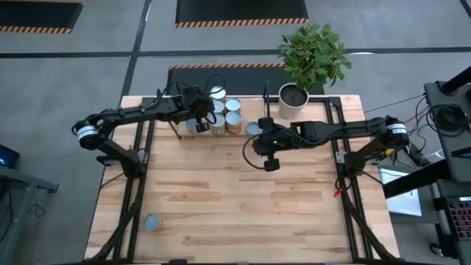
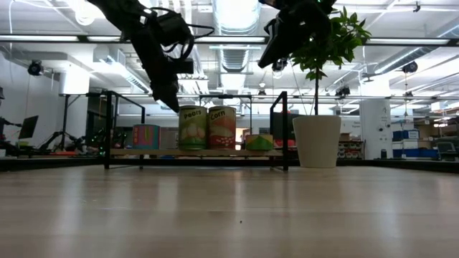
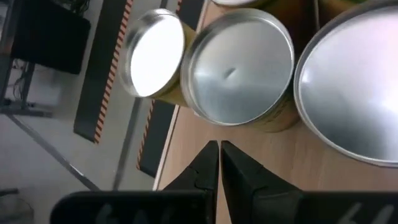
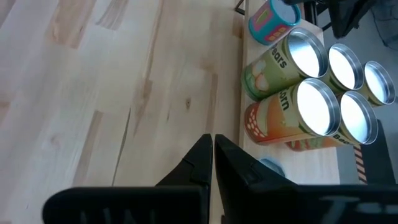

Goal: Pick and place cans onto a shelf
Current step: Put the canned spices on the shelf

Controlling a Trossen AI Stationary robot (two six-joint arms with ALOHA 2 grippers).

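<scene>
Both claws empty, one stray can left on the worktop.

From above, my left claw (image 1: 197, 121) hovers clenched over the cans (image 1: 224, 116) on the shelf (image 1: 176, 126); the right claw (image 1: 271, 163) hangs clenched mid-worktop, and a lone can (image 1: 151, 222) lies near the worktop's (image 1: 243, 199) front left corner. Low view: Pears (image 2: 192, 127) and Corn (image 2: 221, 127) stand upright. Wrist views show both pairs of fingers pressed together, holding nothing. I'd open wide before descending and approach that can squarely.
</scene>
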